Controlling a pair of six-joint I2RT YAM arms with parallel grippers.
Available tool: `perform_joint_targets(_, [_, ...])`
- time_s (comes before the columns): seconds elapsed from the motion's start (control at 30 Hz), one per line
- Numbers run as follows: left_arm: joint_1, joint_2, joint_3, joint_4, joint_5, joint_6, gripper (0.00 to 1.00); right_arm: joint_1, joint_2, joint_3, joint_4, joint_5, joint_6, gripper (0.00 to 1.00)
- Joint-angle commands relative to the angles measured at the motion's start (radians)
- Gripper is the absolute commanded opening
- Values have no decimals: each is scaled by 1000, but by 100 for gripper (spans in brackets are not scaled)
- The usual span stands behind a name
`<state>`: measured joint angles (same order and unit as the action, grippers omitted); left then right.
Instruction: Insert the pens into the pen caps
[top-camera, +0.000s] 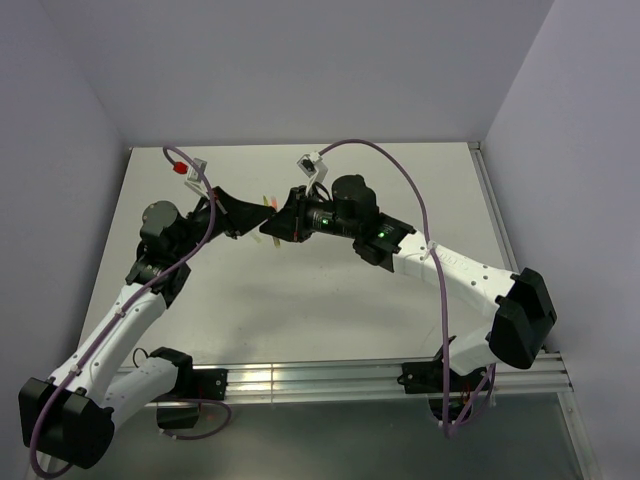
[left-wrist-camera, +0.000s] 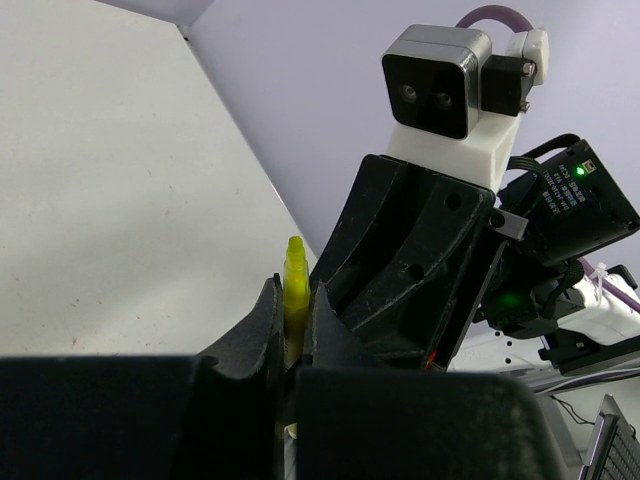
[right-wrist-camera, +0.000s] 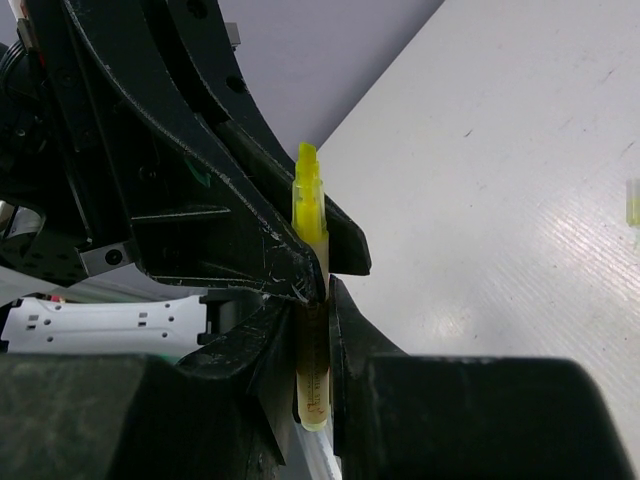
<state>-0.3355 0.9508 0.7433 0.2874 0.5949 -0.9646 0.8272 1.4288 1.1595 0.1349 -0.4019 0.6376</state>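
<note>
My left gripper (left-wrist-camera: 295, 297) is shut on the yellow-green pen (left-wrist-camera: 295, 272), whose tip sticks up past the fingertips. My right gripper (right-wrist-camera: 325, 292) is shut on the cream-yellow body of the same pen. The same pen (right-wrist-camera: 309, 195) runs up from there, between the left gripper's fingers (right-wrist-camera: 345, 245). In the top view both grippers, left (top-camera: 258, 213) and right (top-camera: 277, 228), meet tip to tip above the middle of the table. The orange-red and dark purple-grey pens and the caps do not show clearly.
A small pale yellow-green piece (right-wrist-camera: 633, 200) lies on the white table (top-camera: 330, 300) at the right edge of the right wrist view. Grey walls close the table at the back and sides. A metal rail (top-camera: 330, 378) runs along the near edge.
</note>
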Motion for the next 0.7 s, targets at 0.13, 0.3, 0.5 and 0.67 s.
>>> perform_joint_targets(0.13, [-5,-9,42,49,-7,-2,1,7,-33,-26,29,41,-15,0])
perform_joint_targets(0.3, [-7,-23,68,-36,-58,38,33,0,-70,-52,20,67,-23,0])
perform_joint_targets(0.5, [-7,-38,103,-105,-98,86,52,-59,-114,-83,12,69,-13,0])
perform_joint_targets(0.67, [-7,-67,134,-284,-262,144,53,-99,-175,-104,-72,142,-29,0])
